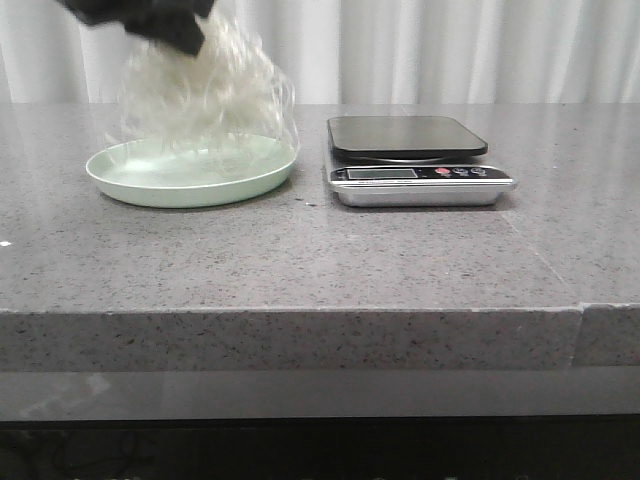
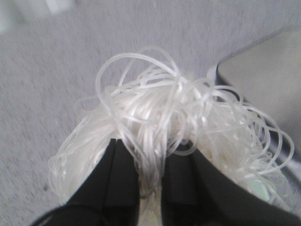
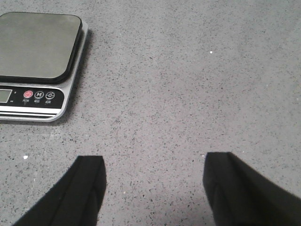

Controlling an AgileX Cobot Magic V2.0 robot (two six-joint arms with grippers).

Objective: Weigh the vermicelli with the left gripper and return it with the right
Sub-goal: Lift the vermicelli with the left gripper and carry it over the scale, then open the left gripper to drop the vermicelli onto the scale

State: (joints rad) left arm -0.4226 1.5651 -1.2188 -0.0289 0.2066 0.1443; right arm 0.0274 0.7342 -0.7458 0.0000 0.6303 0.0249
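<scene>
The vermicelli (image 1: 205, 95) is a fluffy white tangle hanging above the pale green plate (image 1: 130, 180) at the left of the table, its lower strands near the plate. My left gripper (image 1: 160, 20) is at the top of the front view, shut on the top of the tangle. In the left wrist view the strands (image 2: 160, 108) bunch between the black fingers (image 2: 117, 183). The scale (image 1: 415, 158) stands right of the plate with its black platform bare. My right gripper (image 3: 155, 162) is open over bare table, to the right of the scale (image 3: 37, 56).
The grey stone table (image 1: 300, 260) has a front edge near the camera and a seam at the right. A white curtain (image 1: 450, 50) hangs behind the table.
</scene>
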